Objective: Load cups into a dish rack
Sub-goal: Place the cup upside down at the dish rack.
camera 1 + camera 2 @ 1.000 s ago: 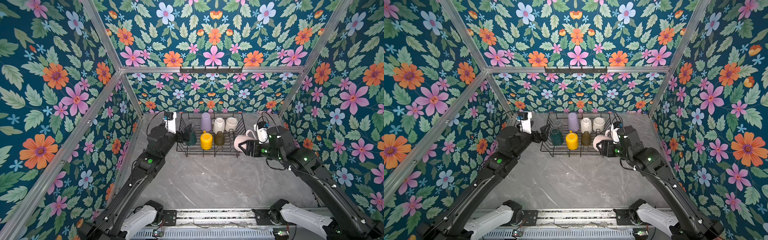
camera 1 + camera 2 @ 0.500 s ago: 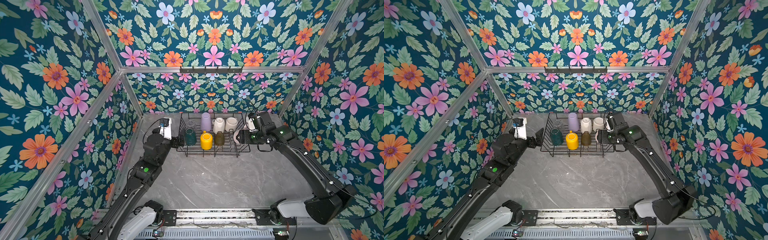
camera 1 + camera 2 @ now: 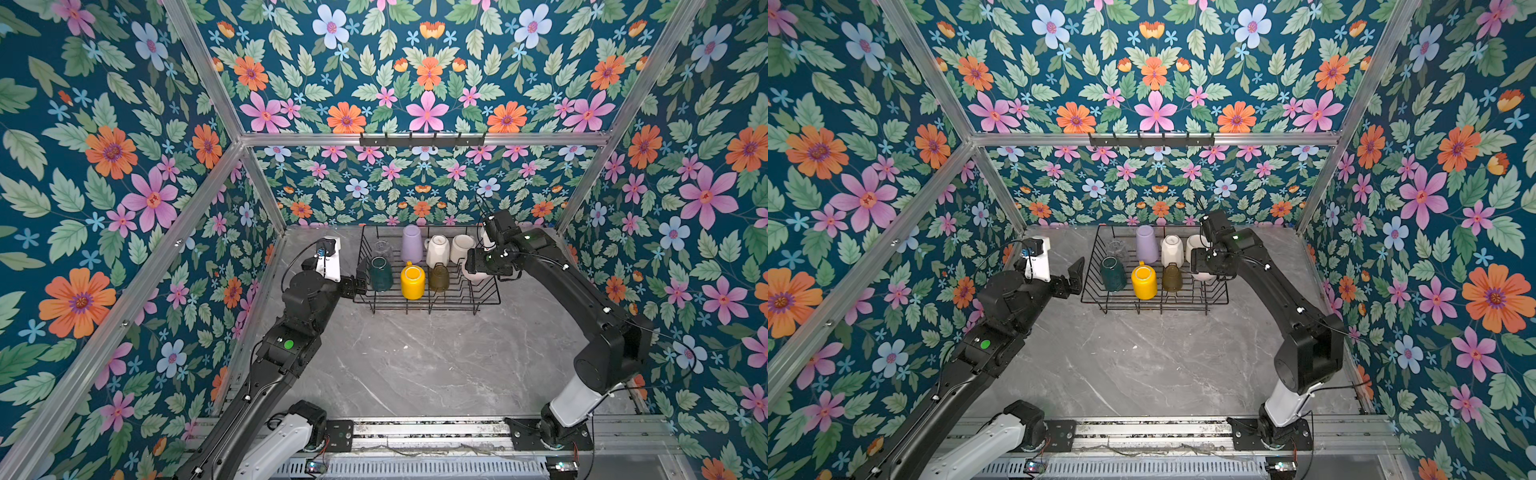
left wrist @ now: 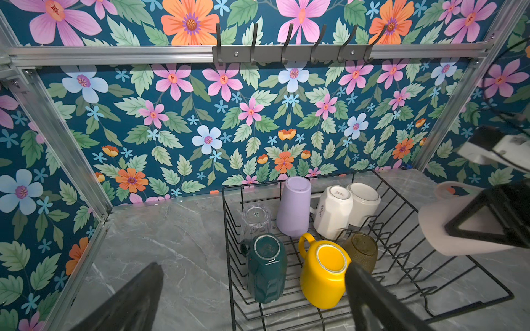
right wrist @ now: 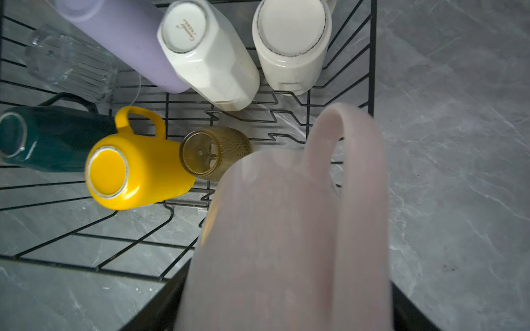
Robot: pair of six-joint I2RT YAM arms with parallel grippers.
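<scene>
The black wire dish rack [image 3: 415, 305] [image 3: 1158, 302] stands at the back of the table. Upside down inside it are a clear glass [image 3: 382, 249], a lilac tumbler [image 3: 411, 245], two white mugs [image 3: 438, 251], a dark green mug [image 4: 266, 266], a yellow mug [image 5: 134, 172] and an olive-brown glass [image 5: 215, 154]. My right gripper [image 3: 473, 270] [image 5: 284, 309] is shut on a pale pink mug [image 5: 286, 229] [image 4: 459, 229], held over the rack's right front part beside the olive glass. My left gripper [image 3: 359, 282] [image 4: 253, 268] is open and empty at the rack's left side, near the green mug.
A grey marble table [image 3: 415, 365] stretches from the rack toward the arm bases. Flowered walls with aluminium posts close in the left, back and right sides. A metal hook rail [image 3: 422, 140] hangs on the back wall above the rack.
My right arm has carried the pink mug from beside the rack's right side to over its right front part. My left gripper has drawn back from the green mug to the rack's left edge.
</scene>
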